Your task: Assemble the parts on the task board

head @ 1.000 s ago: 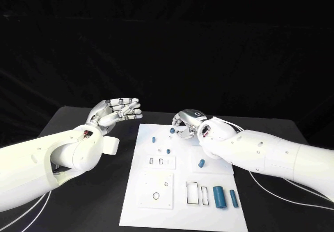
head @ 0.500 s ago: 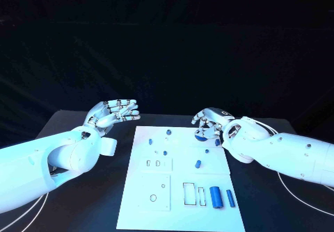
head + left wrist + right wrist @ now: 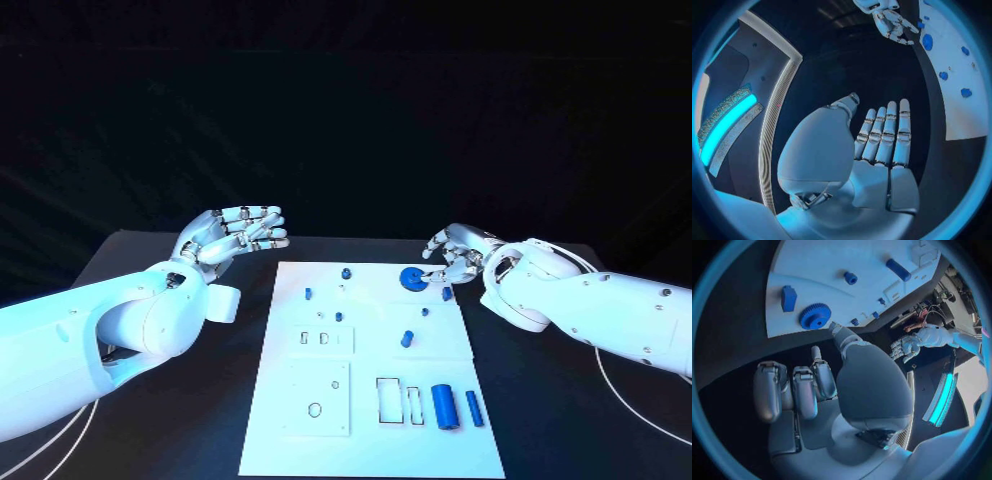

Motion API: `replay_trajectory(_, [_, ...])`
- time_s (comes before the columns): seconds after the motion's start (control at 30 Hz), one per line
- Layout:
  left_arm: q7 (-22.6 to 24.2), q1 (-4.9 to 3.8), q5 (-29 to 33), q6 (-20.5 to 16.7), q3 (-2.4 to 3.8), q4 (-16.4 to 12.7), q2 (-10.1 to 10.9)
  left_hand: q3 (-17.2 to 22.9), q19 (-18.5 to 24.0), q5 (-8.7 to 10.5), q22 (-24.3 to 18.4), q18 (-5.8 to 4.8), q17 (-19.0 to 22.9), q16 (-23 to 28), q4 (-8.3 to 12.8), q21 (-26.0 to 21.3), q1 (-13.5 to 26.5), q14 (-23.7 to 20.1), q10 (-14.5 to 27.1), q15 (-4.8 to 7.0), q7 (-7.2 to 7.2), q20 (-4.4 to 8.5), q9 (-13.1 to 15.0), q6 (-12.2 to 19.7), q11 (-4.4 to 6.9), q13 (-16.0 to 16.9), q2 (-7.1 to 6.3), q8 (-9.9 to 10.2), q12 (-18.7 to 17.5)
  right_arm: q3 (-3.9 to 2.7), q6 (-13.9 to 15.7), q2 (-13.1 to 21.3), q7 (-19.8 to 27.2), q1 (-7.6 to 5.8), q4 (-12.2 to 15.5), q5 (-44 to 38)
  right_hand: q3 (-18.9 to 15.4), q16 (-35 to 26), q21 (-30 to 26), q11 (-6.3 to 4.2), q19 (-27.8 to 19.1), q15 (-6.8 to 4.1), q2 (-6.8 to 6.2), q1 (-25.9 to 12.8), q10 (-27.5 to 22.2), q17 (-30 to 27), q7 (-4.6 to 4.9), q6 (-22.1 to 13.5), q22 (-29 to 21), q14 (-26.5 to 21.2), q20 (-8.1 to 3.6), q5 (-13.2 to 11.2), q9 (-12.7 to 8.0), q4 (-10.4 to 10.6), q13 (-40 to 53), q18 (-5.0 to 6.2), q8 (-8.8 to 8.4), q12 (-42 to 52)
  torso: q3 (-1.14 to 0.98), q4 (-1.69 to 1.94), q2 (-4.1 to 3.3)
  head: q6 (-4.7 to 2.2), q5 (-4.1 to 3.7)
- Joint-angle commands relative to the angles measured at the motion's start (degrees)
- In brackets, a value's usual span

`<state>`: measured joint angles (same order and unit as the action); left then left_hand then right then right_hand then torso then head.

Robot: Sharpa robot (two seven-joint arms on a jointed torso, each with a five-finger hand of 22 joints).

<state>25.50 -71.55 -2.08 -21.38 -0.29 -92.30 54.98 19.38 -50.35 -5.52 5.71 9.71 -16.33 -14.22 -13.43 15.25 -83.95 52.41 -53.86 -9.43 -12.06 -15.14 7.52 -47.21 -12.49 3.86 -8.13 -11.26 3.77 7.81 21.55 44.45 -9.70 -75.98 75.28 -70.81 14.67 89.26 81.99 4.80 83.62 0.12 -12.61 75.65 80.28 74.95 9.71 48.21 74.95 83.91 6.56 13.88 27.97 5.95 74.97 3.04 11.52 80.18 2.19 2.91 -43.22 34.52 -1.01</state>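
Right robot hand [image 3: 459,256] now off flat-lying gear [image 3: 413,279]

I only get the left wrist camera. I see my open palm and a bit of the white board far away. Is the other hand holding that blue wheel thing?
Observer: No. In the right wrist view the blue gear lies flat on the task board, and the right hand has nothing in its palm.
Operator: Are there more blue pieces I can't see?
Observer: Yes. The head view shows a thick blue cylinder and a thin blue cylinder lying side by side at the board's near end.
Operator: Any holes near them?
Observer: Just beside them, toward the robot's left, are two rectangular cutouts, both empty.
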Motion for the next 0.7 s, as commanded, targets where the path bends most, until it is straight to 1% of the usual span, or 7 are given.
replay_trajectory(0.03, [0.2,-0.09,0.2,1.3,0.04,0.0,-0.2,0.2,0.3,0.21,-0.1,0.58,-0.1,0.3,0.0,-0.4,0.5,-0.4,0.3,-0.14,-3.6,-0.07,-0.1,0.5,0.1,0.0,0.13,0.0,0.3,-0.01,-3.6,-0.8,-0.9,0.05,-1.2,2.0,-0.9,0.2,0.3,0.06,0.3,0.54,-0.05,0.6,0.9,13.3,-0.05,-0.5,5.3,5.7,0.09,0.3,0.1,0.3,4.4,-0.56,0.13,0.9,0.04,0.14,-0.11,0.01,0.0])
replay_trajectory(0.17, [0.2,-0.09,0.2,1.3,0.04,0.0,-0.3,0.3,0.4,0.25,-0.1,0.61,-0.2,0.3,0.1,-0.4,0.5,-0.5,0.4,-0.15,-3.59,-0.12,-0.1,0.5,0.1,0.0,0.15,0.0,0.4,0.01,-4.4,-1.9,-0.8,0.36,-2.5,2.2,-1.0,0.2,0.3,0.08,0.3,0.57,0.08,0.7,1.0,13.4,-0.04,-0.5,5.4,5.7,0.12,0.2,0.1,0.5,4.6,-0.56,0.23,1.0,0.14,0.14,-0.06,0.21,0.02])
replay_trajectory(0.23, [0.2,-0.09,0.2,1.4,0.04,0.0,-0.3,0.3,0.4,0.25,-0.1,0.61,-0.2,0.3,0.1,-0.4,0.5,-0.5,0.4,-0.15,-3.59,-0.12,-0.1,0.5,0.1,0.0,0.15,0.0,0.4,0.03,-4.5,-2.5,-0.7,0.65,-3.2,2.3,-1.0,0.2,0.3,0.07,0.4,0.58,0.21,0.9,1.0,13.5,-0.05,-0.4,5.5,5.8,0.13,0.2,0.2,0.6,4.7,-0.58,0.31,1.1,0.14,0.14,-0.08,0.4,0.08])
replay_trajectory(0.33, [0.1,-0.08,0.2,1.5,0.04,0.1,-0.3,0.3,0.4,0.25,-0.1,0.61,-0.2,0.3,0.1,-0.4,0.5,-0.5,0.4,-0.15,-3.59,-0.12,-0.1,0.5,0.1,0.0,0.15,0.0,0.4,0.07,-4.3,-3.4,-0.6,1.08,-4.1,2.5,-1.0,0.3,0.7,0.06,0.6,0.58,0.43,1.1,1.2,13.7,-0.07,-0.3,5.9,5.8,0.15,0.3,0.2,0.7,4.9,-0.69,0.45,1.3,0.11,0.1,-0.1,0.38,0.13])
replay_trajectory(0.53, [0.0,-0.08,0.2,1.7,0.04,0.1,-0.4,0.3,0.4,0.25,-0.1,0.61,-0.2,0.3,0.1,-0.4,0.5,-0.5,0.4,-0.15,-3.59,-0.12,-0.1,0.5,0.1,0.0,0.15,0.0,0.4,0.1,-4.2,-4.6,-0.4,1.6,-5.3,2.6,-0.9,0.4,1.0,0.05,0.8,0.58,0.65,1.1,1.4,14.0,-0.08,-0.2,6.3,5.9,0.16,0.4,0.3,0.9,5.3,-0.78,0.6,1.7,0.14,0.17,-0.1,0.54,0.1])
replay_trajectory(0.63, [0.0,-0.08,0.2,1.7,0.04,0.1,-0.5,0.3,0.4,0.25,-0.1,0.61,-0.2,0.3,0.1,-0.4,0.5,-0.5,0.4,-0.15,-3.59,-0.12,-0.1,0.5,0.1,0.0,0.15,0.0,0.4,0.11,-4.3,-5.0,-0.4,1.76,-5.5,2.5,-0.9,0.4,1.0,0.04,0.9,0.57,0.72,1.2,1.4,14.0,-0.1,-0.1,6.4,5.9,0.16,0.4,0.3,1.0,5.4,-0.8,0.67,1.7,0.17,0.13,-0.08,0.62,0.15])
replay_trajectory(0.7, [0.0,-0.08,0.2,1.7,0.04,0.2,-0.5,0.3,0.4,0.25,-0.1,0.61,-0.2,0.3,0.1,-0.4,0.5,-0.5,0.4,-0.15,-3.59,-0.12,-0.1,0.5,0.1,0.0,0.15,0.0,0.4,0.11,-4.2,-5.1,-0.5,1.83,-5.6,2.4,-0.8,0.5,1.1,0.03,1.0,0.57,0.81,1.3,1.5,14.1,-0.11,0.0,6.5,5.9,0.16,0.4,0.3,1.1,5.4,-0.82,0.74,1.7,0.14,0.05,-0.02,0.68,0.18])
